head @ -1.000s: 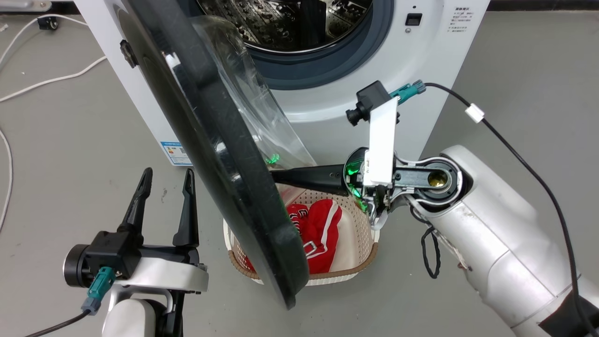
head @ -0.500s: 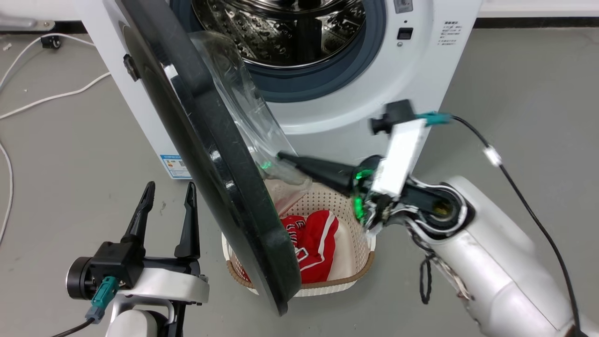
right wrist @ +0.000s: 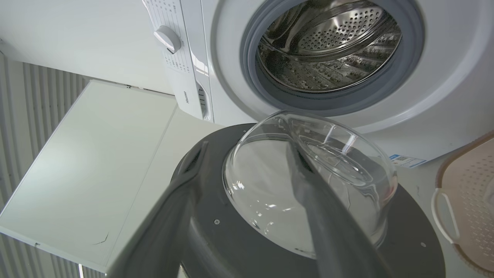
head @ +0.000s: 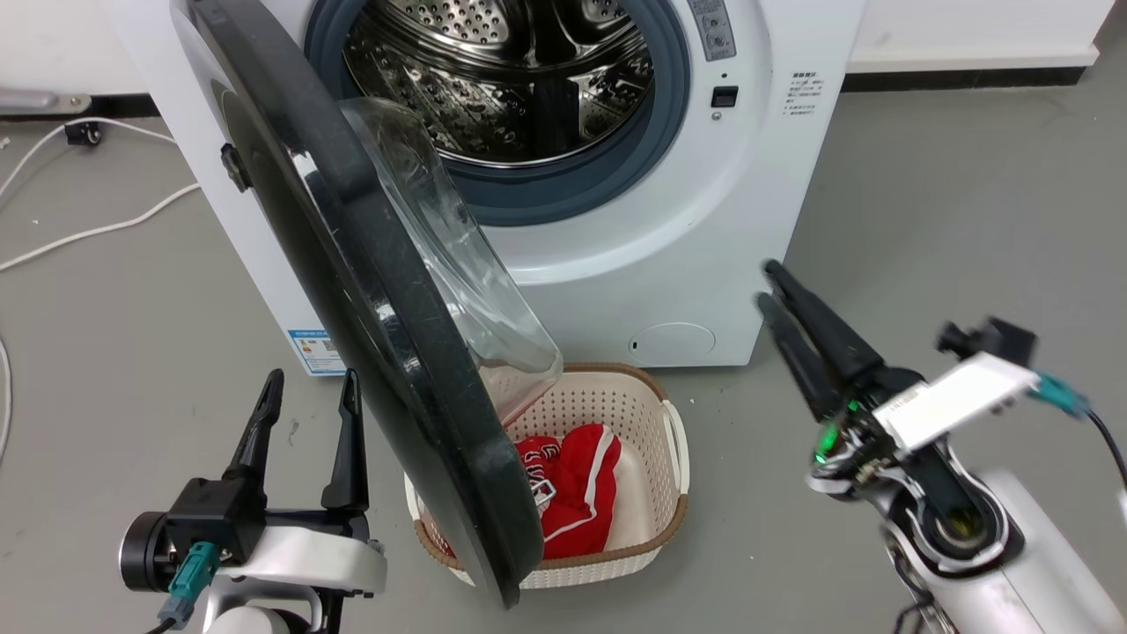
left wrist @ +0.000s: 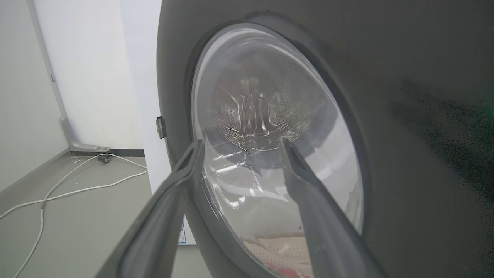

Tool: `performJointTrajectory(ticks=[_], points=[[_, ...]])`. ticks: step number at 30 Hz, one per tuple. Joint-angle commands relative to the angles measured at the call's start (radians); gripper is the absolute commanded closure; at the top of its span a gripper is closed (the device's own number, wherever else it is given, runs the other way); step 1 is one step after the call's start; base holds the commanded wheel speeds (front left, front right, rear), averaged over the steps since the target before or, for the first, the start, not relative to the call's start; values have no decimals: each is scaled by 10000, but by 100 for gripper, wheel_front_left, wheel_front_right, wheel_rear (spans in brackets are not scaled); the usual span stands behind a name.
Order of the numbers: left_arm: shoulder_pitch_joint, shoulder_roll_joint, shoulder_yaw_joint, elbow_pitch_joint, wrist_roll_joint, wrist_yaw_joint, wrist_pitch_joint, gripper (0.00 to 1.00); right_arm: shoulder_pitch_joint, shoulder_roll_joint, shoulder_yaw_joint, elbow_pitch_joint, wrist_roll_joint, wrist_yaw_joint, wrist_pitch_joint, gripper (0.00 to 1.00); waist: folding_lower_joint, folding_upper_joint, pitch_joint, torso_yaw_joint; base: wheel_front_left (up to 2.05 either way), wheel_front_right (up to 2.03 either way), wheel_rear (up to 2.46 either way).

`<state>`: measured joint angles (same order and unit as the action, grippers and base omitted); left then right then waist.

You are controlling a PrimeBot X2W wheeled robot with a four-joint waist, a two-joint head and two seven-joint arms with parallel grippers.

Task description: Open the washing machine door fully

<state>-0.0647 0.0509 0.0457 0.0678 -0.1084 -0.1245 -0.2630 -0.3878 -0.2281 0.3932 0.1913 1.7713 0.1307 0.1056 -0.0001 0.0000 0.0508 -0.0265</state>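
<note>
Head view, and the left gripper (head: 313, 377) is sitting at seven o'clock with its two dark fingers spread wide, gripping nothing, tips pointing toward twelve. Over at four o'clock the right gripper (head: 766, 283) is pointing toward eleven, and in the right wrist view its fingers (right wrist: 320, 216) are also standing apart with nothing between them, framing the glass bowl (right wrist: 308, 181) from the inner side. Neither gripper is touching the washing machine door (head: 379, 291), which is hanging partly open and edge-on to the head camera, its black frame running from eleven o'clock down to six, hinged on the left side of the white washing machine (head: 704, 220). In the left wrist view, the door's outer face (left wrist: 386, 77) is looming just ahead of the parted fingers (left wrist: 170, 204). The steel drum (head: 502, 79) is gaping open at twelve o'clock. Down at six, a pale laundry basket (head: 651, 423) is sitting on the floor under the door's lower edge, holding a red garment (head: 572, 484). White cables (head: 88, 229) are trailing across the floor at nine o'clock.
</note>
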Motion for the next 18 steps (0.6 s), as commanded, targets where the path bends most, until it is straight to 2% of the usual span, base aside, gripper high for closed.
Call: performJointTrajectory(ticks=[1,3,7,10,12,15,18], points=[[162,-7,-1,54,52,6,-23,0,553,-100,-225,-186,-398,0,-734,0,1,0,-132,20,0,0,0],[183,-7,-15,70,43,5,-23,0,773,-140,-300,-228,-656,0,-1114,0,1,0,-160,35,0,0,0],[211,-6,-24,99,-8,14,-23,0,1383,-264,-479,-11,-1970,0,-2824,0,1,0,-276,74,0,0,0],[237,-9,-25,106,-36,39,-23,0,1687,-440,-736,462,-3429,0,-3520,0,1,0,-363,73,0,0,0],[307,-7,-15,85,-51,67,-23,0,1808,-263,-1158,696,-4523,0,-3665,0,1,0,-403,63,0,0,0],[391,-7,-3,67,-61,100,-23,0,2001,130,-2440,676,-6891,0,-3694,0,1,0,-440,34,0,0,0],[402,-6,30,58,-45,90,-23,0,2288,661,-3695,48,-10082,-1,-3698,0,1,0,-443,18,0,0,0]])
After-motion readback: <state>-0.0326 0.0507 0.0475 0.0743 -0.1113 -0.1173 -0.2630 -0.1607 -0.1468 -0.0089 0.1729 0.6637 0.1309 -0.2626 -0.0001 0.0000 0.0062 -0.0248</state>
